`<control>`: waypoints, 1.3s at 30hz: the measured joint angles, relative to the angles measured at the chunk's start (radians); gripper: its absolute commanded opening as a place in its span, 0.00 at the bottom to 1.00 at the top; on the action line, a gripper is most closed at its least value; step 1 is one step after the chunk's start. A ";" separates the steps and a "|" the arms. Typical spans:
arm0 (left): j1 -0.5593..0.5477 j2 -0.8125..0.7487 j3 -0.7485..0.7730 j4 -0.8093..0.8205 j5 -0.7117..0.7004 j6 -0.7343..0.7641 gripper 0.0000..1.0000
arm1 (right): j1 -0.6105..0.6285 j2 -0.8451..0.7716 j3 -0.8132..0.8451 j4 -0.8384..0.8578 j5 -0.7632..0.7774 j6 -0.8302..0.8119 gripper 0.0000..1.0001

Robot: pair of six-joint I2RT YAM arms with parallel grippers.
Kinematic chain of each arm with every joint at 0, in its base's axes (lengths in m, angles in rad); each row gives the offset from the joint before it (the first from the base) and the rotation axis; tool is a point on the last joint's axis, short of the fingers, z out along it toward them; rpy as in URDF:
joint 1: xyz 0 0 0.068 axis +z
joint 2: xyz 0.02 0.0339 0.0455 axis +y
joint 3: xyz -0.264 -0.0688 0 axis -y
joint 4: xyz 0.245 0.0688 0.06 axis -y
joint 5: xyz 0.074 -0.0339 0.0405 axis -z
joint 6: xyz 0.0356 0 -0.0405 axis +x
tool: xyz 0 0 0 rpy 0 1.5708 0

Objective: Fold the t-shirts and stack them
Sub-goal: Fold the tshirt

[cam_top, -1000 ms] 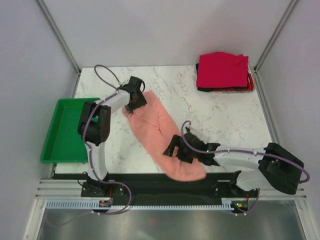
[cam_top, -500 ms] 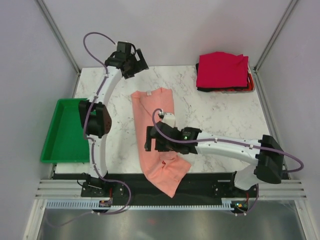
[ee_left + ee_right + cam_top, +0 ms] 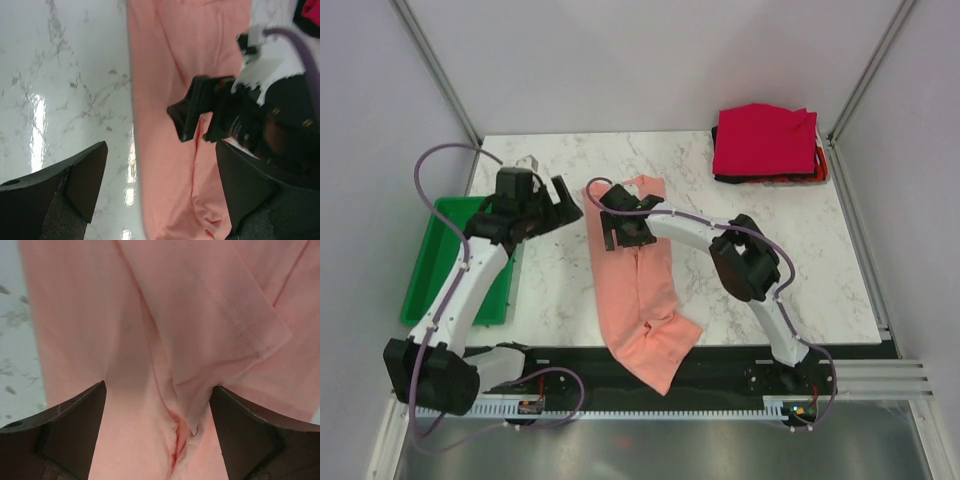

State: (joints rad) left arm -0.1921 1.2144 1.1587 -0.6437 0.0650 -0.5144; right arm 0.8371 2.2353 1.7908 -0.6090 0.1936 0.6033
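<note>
The salmon-pink t-shirt (image 3: 635, 290) lies as a long narrow strip down the table's middle, its lower end hanging crumpled over the near edge. My right gripper (image 3: 610, 222) is open, low over the shirt's far part. In the right wrist view (image 3: 157, 390) a folded sleeve flap (image 3: 230, 325) lies between its fingers. My left gripper (image 3: 562, 207) is open and empty, just left of the shirt. The left wrist view (image 3: 161, 150) shows the shirt (image 3: 165, 70) and the right gripper (image 3: 200, 112). A folded stack (image 3: 765, 142), crimson on top, black and orange-red beneath, sits back right.
A green tray (image 3: 440, 265) sits at the table's left edge, under the left arm. Bare marble (image 3: 780, 250) lies right of the shirt. Frame posts and grey walls close in the back corners.
The left arm has pulled back from the far edge to beside the tray, gripper open. The right gripper has moved from the shirt's middle to its far end. The shirt lies straighter than a second ago.
</note>
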 measured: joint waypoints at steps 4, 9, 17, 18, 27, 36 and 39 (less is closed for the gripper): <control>0.000 -0.154 -0.219 -0.011 0.017 0.002 0.94 | -0.009 0.077 0.114 -0.019 -0.028 -0.027 0.90; 0.000 -0.324 -0.343 -0.017 0.040 0.010 0.95 | -0.073 0.183 0.268 -0.021 -0.074 -0.005 0.90; 0.000 -0.379 -0.348 -0.020 0.052 0.066 0.96 | -0.309 0.434 0.651 0.081 -0.160 0.131 0.89; 0.000 -0.381 -0.349 -0.019 0.053 0.069 0.96 | -0.327 0.453 0.675 0.103 -0.171 0.145 0.89; 0.000 -0.383 -0.371 -0.015 0.053 0.072 0.96 | -0.383 0.453 0.590 0.327 -0.183 0.219 0.98; 0.000 -0.386 -0.378 -0.010 0.055 0.072 0.96 | -0.357 0.388 0.504 0.329 -0.204 0.196 0.98; -0.006 -0.395 -0.383 -0.005 0.062 0.071 0.95 | -0.349 0.312 0.430 0.257 -0.212 0.172 0.98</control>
State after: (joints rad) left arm -0.1982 0.8196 0.7757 -0.6487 0.1272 -0.4431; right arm 0.4877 2.5477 2.2208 -0.3519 -0.0181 0.7757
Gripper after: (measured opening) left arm 0.954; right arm 0.981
